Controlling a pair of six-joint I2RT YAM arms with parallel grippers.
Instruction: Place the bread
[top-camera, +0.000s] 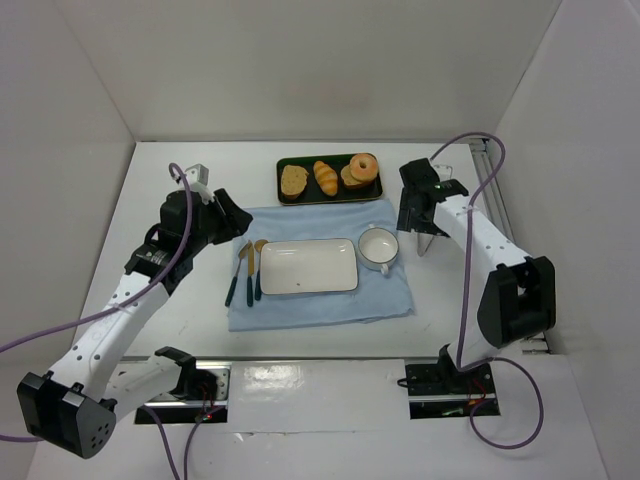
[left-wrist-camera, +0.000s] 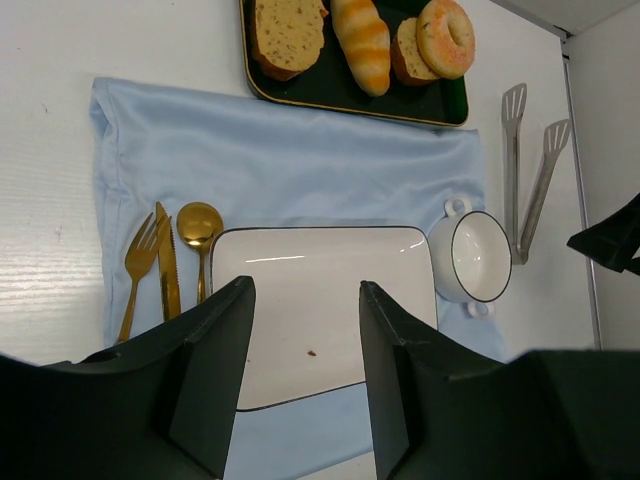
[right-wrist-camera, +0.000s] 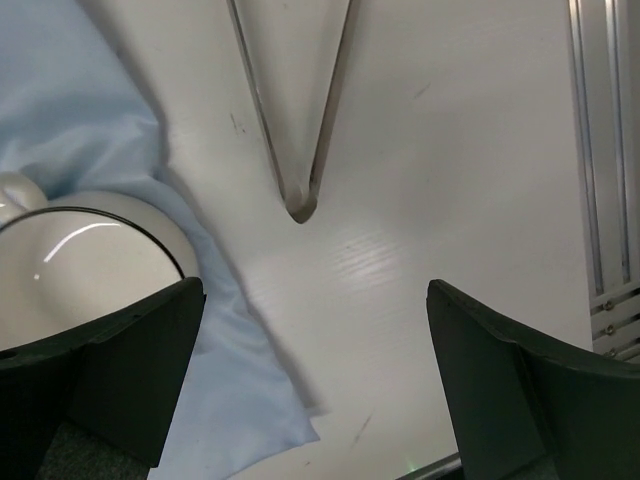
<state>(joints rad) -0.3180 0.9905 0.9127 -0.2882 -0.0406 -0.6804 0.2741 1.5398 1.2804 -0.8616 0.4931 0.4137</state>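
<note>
White table, blue cloth spread mid-table. Left gripper over the cloth's left side, fingers partly open, holding nothing. Right gripper over bare table right of the cloth, above the tongs' joined end, fingers spread wide, nothing held. White rectangular plate on the cloth. Dark tray at the cloth's far edge. Bowl just right of the plate. Gold cutlery left of the plate. The bread lies on the tray, between toast and doughnut.
</note>
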